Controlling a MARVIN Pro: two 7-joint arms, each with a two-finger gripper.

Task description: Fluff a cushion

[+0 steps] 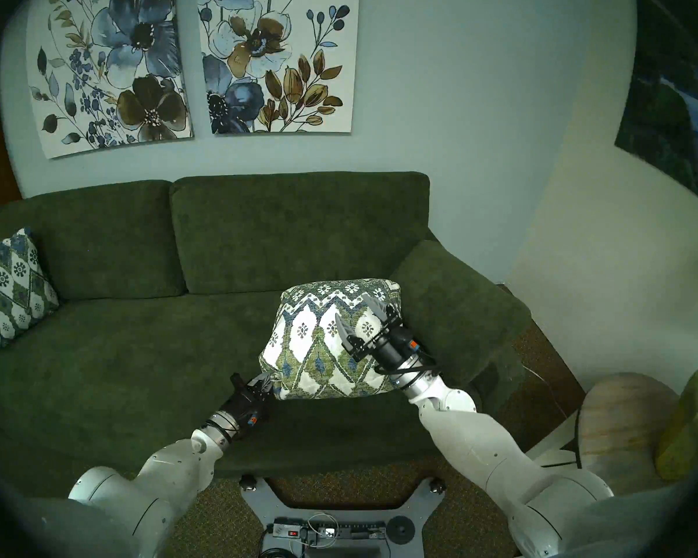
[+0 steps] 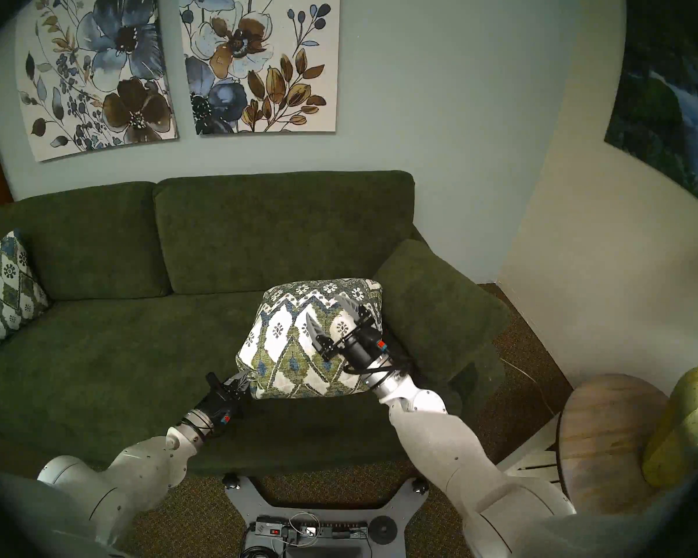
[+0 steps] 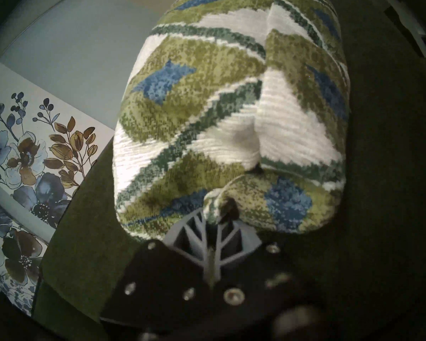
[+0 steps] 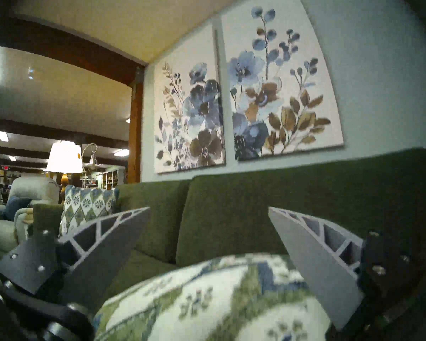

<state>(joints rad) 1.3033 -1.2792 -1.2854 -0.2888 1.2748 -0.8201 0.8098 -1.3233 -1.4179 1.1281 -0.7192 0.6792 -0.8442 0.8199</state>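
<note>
Clamped together on a bunched corner of the cushion [image 1: 331, 339], the left gripper [image 1: 267, 383] has its two grey ribbed fingers [image 3: 194, 232] nearly meeting, with a fold of olive and blue fabric pinched between them. In the left wrist view the cloth puckers into a small knot right at the fingertips, and the rest of the cushion [image 3: 231, 106] bulges away from that pinch.

By contrast, the right gripper [image 1: 359, 315] stands spread wide, its fingers [image 4: 103, 244] well apart and closing on nothing. It lies over the upper right part of the cushion's patterned face; from the head views the fingers seem to rest against the fabric, but whether they press it or only hover just above cannot be told. The right wrist view shows the cushion [image 4: 219, 301] swelling up beneath the gap between the two fingers.

As for the cushion itself, it is at the right end of the green sofa [image 1: 146, 343], tilted with its white, olive and blue diamond face turned upward, close beside the sofa's right armrest [image 1: 452, 307]. Its lower left corner is the one in the left gripper's grip.

A second patterned pillow [image 1: 9, 287] leans at the sofa's far left end, well apart from both arms. Two floral canvases [image 1: 194, 62] hang on the wall above the backrest.
</note>
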